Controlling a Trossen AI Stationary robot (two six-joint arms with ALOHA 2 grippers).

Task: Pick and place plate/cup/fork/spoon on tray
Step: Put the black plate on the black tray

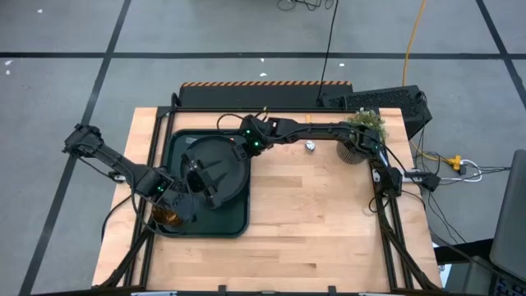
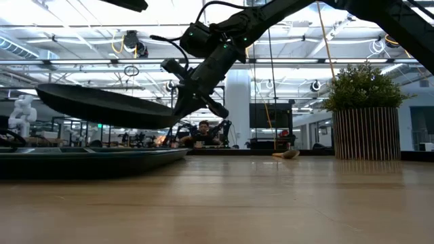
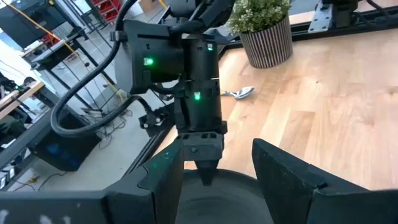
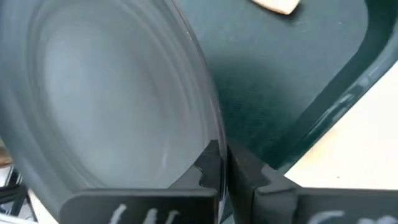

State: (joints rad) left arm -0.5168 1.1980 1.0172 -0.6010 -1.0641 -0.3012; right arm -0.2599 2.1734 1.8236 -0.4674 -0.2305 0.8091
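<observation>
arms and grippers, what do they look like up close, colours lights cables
Both arms are matte black, built of boxy jointed segments. The right gripper hangs from a blocky wrist with small green lights glowing on it, and thick black cables loop off its side. Its fingers are flat dark slabs with notched inner edges. The left gripper has the same broad black wedge fingers and a green light near its wrist.

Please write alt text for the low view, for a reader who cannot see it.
The right gripper holds the plate by its rim, tilted in the air above the tray. A spoon and a potted plant are farther back on the table.
</observation>
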